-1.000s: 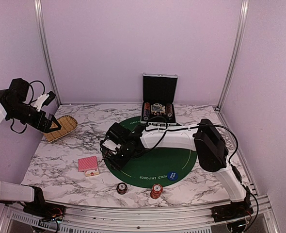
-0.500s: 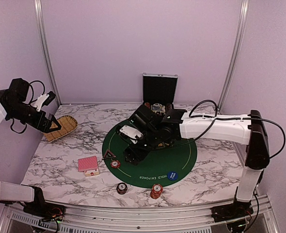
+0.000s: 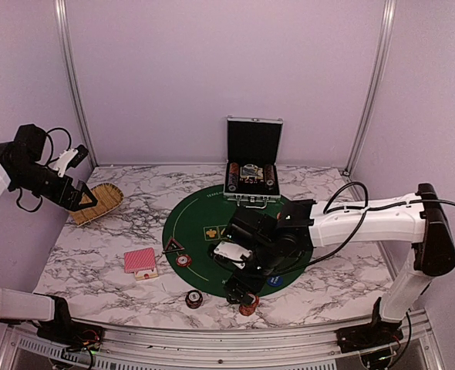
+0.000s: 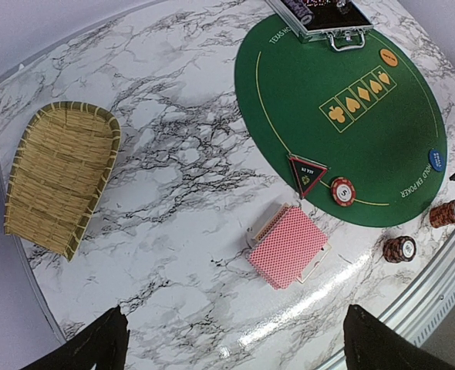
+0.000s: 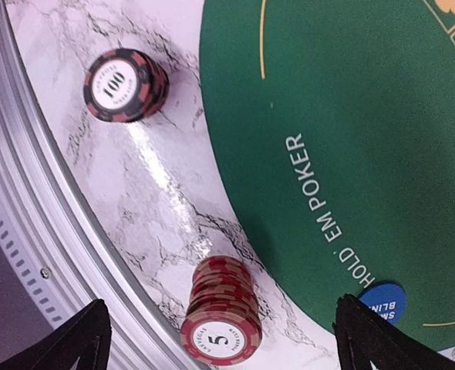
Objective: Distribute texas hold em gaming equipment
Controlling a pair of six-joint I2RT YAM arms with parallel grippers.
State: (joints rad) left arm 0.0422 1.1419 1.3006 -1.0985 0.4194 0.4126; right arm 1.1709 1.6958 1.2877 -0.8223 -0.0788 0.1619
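Chips first: the red stack (image 5: 220, 312) stands on the marble table (image 5: 158, 208), just off the near edge of the green mat (image 5: 351, 116), with the dark stack (image 5: 125, 85) near it. My right gripper (image 3: 239, 291) hangs over the red one, jaws spread wide, holding nothing. I judge the stack light and hard but loose — slick discs that shear apart — so I'd pinch low across its sides. My left gripper (image 4: 231, 339) is wide open too, empty.
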